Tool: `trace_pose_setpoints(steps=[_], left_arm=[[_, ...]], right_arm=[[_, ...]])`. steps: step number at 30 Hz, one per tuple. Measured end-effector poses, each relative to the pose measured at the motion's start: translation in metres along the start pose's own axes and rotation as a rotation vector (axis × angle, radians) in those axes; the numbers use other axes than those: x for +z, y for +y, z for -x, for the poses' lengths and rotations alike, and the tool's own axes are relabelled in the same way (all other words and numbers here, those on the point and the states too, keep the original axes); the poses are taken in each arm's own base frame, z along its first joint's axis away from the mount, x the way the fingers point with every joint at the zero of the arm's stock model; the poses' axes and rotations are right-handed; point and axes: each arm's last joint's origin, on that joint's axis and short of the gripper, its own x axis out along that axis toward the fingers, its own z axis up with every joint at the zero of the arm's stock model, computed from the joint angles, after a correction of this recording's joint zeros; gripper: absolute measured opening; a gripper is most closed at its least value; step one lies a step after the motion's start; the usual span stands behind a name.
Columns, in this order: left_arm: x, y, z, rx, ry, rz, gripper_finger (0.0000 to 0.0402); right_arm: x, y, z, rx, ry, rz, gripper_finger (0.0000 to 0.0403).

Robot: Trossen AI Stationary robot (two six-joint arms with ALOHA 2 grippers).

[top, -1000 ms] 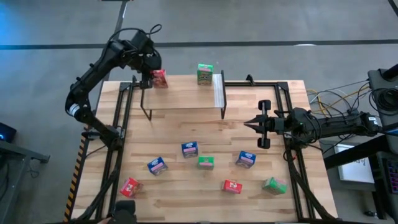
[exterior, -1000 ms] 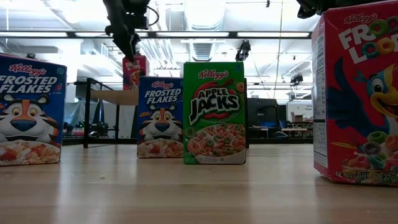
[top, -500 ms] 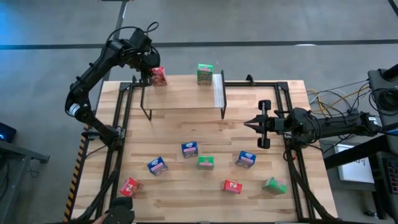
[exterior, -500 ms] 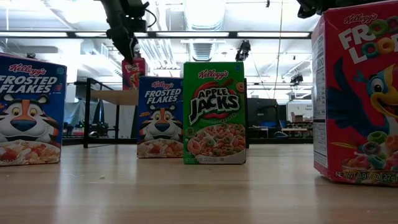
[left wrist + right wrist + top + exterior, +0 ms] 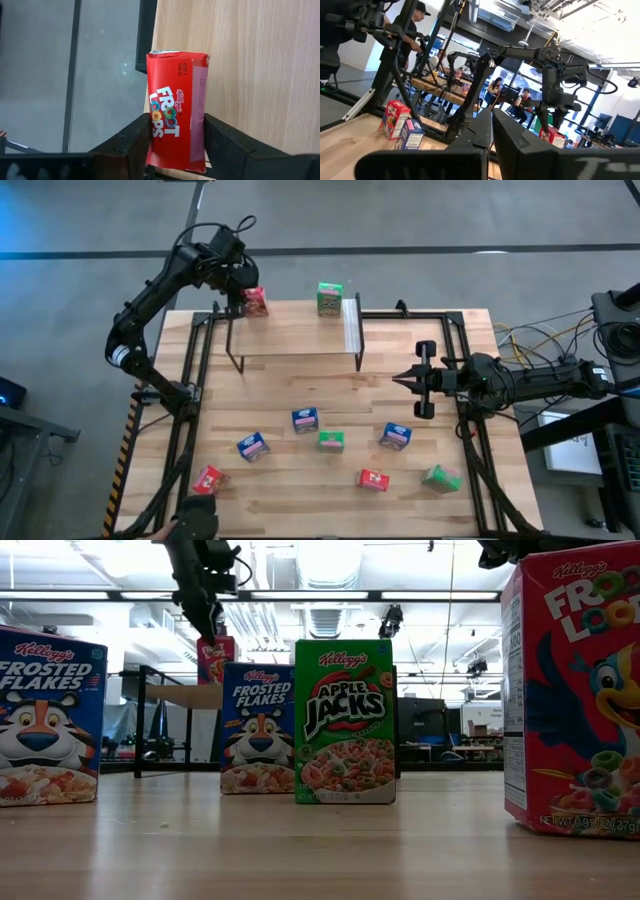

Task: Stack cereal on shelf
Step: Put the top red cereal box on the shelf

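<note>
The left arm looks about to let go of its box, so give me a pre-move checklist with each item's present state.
1. Red Froot Loops cardboard box sits on the shelf's light wooden top board: ok.
2. Box fully on the board: not ok, it sits at the far left edge.
3. Left gripper fingers clear of the box: not ok, it is still between them.
4. Green cereal box on the shelf stands apart from the red one: ok.
5. Right gripper shut, waiting right of the shelf: ok.

Big wooden tabletop (image 5: 300, 480); cables (image 5: 530, 340) by right edge; people (image 5: 525, 95) in bkgd.
</note>
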Motion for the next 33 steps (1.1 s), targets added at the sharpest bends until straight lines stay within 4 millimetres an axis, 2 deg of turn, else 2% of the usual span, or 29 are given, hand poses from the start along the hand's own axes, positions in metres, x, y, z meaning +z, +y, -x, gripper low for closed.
trace_pose_setpoints(steps=[10, 33], left_arm=[[0.0000, 0.0030, -0.0010, 0.056, 0.043, 0.002, 0.0191], [0.0017, 0.0052, 0.0038, 0.089, 0.032, -0.028, 0.0192]], right_arm=[[0.0002, 0.0000, 0.0000, 0.000, -0.002, 0.001, 0.0009], [0.0002, -0.0001, 0.0000, -0.001, -0.002, 0.003, 0.0009]])
